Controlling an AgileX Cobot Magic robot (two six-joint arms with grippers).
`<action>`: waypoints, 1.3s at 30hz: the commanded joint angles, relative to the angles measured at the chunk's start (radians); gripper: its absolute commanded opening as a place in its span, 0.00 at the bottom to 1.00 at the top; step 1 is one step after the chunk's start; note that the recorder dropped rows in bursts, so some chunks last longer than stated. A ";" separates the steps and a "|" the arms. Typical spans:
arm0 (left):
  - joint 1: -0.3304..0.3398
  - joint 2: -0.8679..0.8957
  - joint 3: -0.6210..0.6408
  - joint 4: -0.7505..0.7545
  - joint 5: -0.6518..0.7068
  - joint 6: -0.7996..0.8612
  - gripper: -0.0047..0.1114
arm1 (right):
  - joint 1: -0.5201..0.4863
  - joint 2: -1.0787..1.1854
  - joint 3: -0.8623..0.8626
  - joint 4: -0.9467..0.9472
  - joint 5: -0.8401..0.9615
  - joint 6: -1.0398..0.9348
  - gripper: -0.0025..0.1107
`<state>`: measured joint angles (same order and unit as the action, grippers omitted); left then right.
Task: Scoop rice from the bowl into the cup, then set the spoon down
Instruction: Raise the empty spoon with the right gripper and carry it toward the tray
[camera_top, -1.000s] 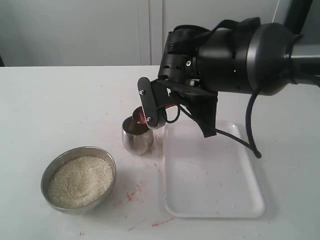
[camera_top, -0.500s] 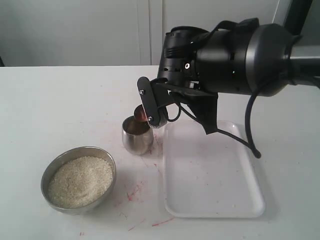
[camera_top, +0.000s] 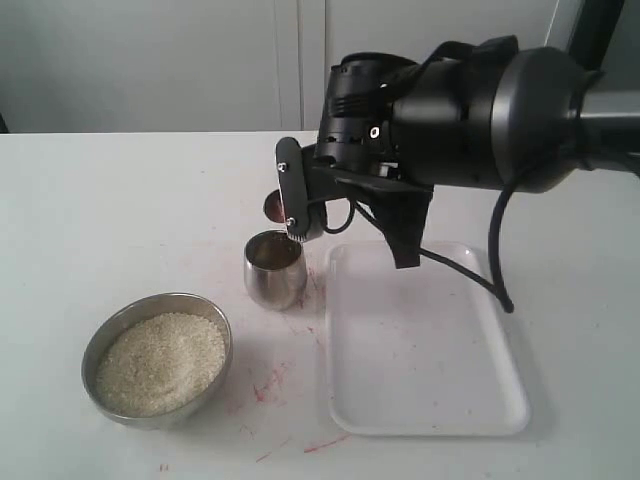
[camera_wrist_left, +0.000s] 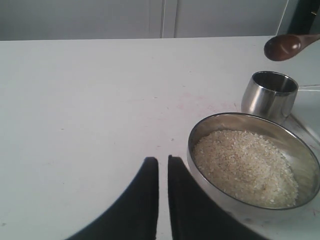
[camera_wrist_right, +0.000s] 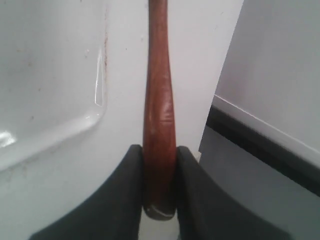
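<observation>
Steel and wood sit close together in the exterior view. The spoon (camera_top: 273, 206) hangs in the air with its oval end just above the far rim of the cup (camera_top: 275, 270), clear of it. Its handle runs roughly level toward the right gripper (camera_top: 298, 205), which grips it from the side. The right arm reaches in from the right with its wrist bent over the far left corner of the white tray (camera_top: 430, 340), which lies just beside the cup. The bowl (camera_top: 95, 345) with its mound of rice (camera_top: 160, 362) sits well to the left of the cup and nearer the camera. Either next move, I judge, carries the spoon away from the cup: left and down for another scoop, or right for laying it down.

In the left wrist view, the left gripper (camera_wrist_left: 162, 162) hovers beside the bowl (camera_wrist_left: 200, 132), its dark fingers drawn nearly together on nothing. The rice (camera_wrist_left: 245, 167) fills the bowl's floor. Beyond it stands the cup (camera_wrist_left: 270, 95), with the spoon (camera_wrist_left: 282, 47) above it. Whether any grains lie in the spoon cannot be told.

In the right wrist view, the right gripper (camera_wrist_right: 160, 165) is clamped on the spoon (camera_wrist_right: 159, 90) near the handle's butt. The handle runs straight out between the pads, and the tray (camera_wrist_right: 50, 75) lies to one side below it.
</observation>
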<state>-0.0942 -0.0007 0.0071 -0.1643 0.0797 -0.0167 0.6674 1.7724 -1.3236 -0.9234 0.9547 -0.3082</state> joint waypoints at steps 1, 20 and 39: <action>0.002 0.001 -0.007 -0.007 -0.003 -0.002 0.16 | 0.000 -0.035 0.000 -0.001 -0.051 0.179 0.02; 0.002 0.001 -0.007 -0.007 -0.003 -0.002 0.16 | 0.000 -0.347 0.000 0.402 0.009 0.268 0.02; 0.002 0.001 -0.007 -0.007 -0.003 -0.002 0.16 | -0.160 -0.479 0.000 0.756 0.266 0.278 0.02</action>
<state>-0.0942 -0.0007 0.0071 -0.1643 0.0797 -0.0167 0.5273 1.2710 -1.3236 -0.1857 1.2221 -0.0199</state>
